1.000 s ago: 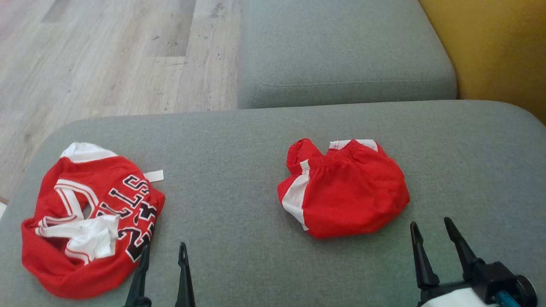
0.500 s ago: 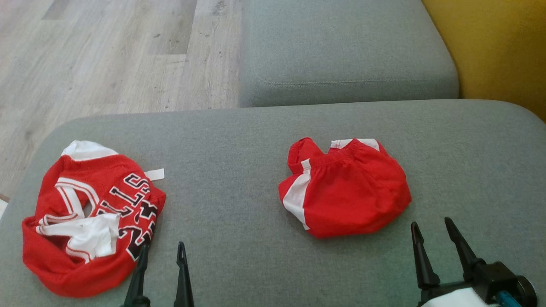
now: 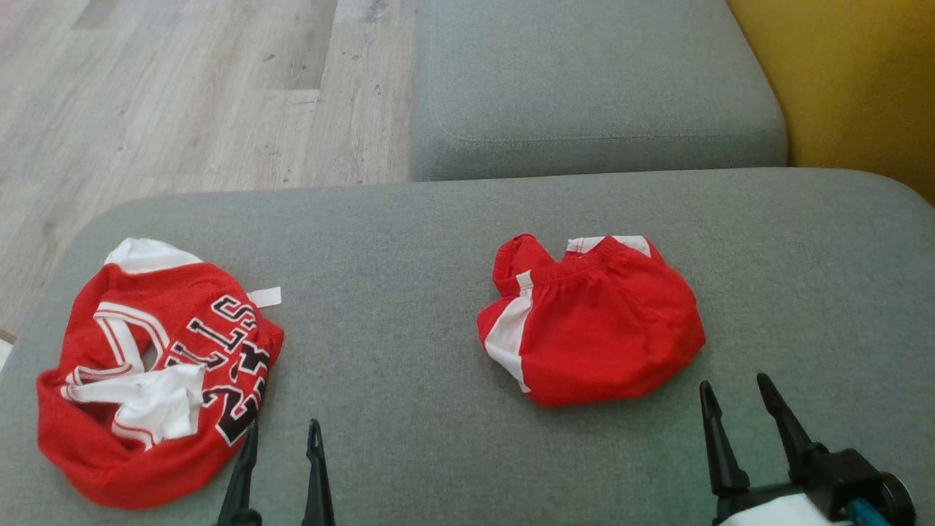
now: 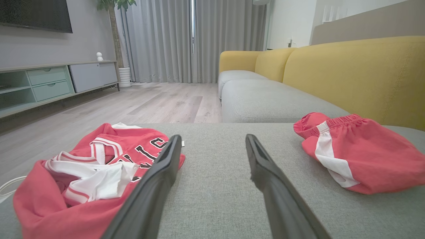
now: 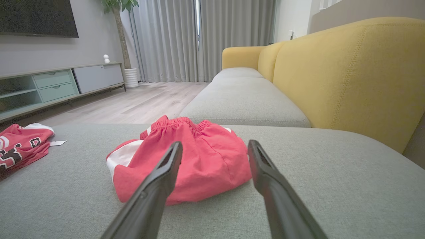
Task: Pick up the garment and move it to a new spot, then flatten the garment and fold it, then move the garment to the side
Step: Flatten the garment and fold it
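Two crumpled red garments lie on the grey sofa cushion (image 3: 409, 241). A red jersey (image 3: 157, 369) with white trim and black lettering sits at the left, also in the left wrist view (image 4: 89, 172). Red shorts (image 3: 595, 321) with a white side stripe lie right of centre, bunched up (image 5: 186, 162). My left gripper (image 3: 283, 427) stands open just right of the jersey's near edge, nothing between its fingers (image 4: 212, 136). My right gripper (image 3: 734, 381) is open just short of the shorts' near right edge (image 5: 215, 142), apart from them.
A second grey seat cushion (image 3: 592, 88) lies beyond, with the yellow sofa back (image 3: 855, 80) along the right. Wooden floor (image 3: 182, 95) is off the cushion's left and far side. A low TV cabinet (image 4: 49, 83) stands across the room.
The head view has drifted slightly. Both grippers sit a little lower in it, still open. The garments have not moved.
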